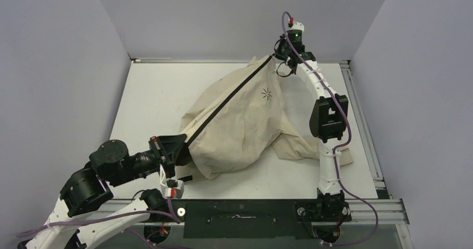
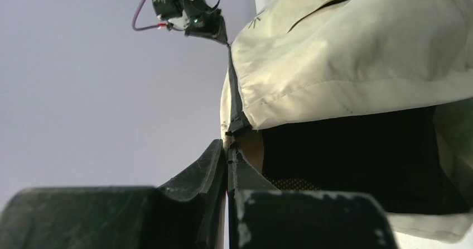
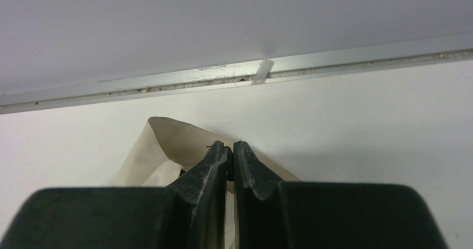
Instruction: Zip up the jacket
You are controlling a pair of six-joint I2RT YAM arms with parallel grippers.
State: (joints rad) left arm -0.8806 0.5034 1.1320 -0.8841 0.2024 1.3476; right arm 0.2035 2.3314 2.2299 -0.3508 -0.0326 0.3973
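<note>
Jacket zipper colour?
Black zipper on the cream jacket; clearest in the top view.

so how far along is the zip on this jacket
Nearly done, it seems: the black zipper line runs closed across the jacket from hem to top. In hand: left gripper pinches the hem end, right gripper is shut on the top end, fabric taut between. Left: perhaps the last bit, then release.

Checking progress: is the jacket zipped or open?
Zipped, it seems: on the jacket the zipper runs as one closed line from the left gripper to the right gripper, both pinching it.
</note>
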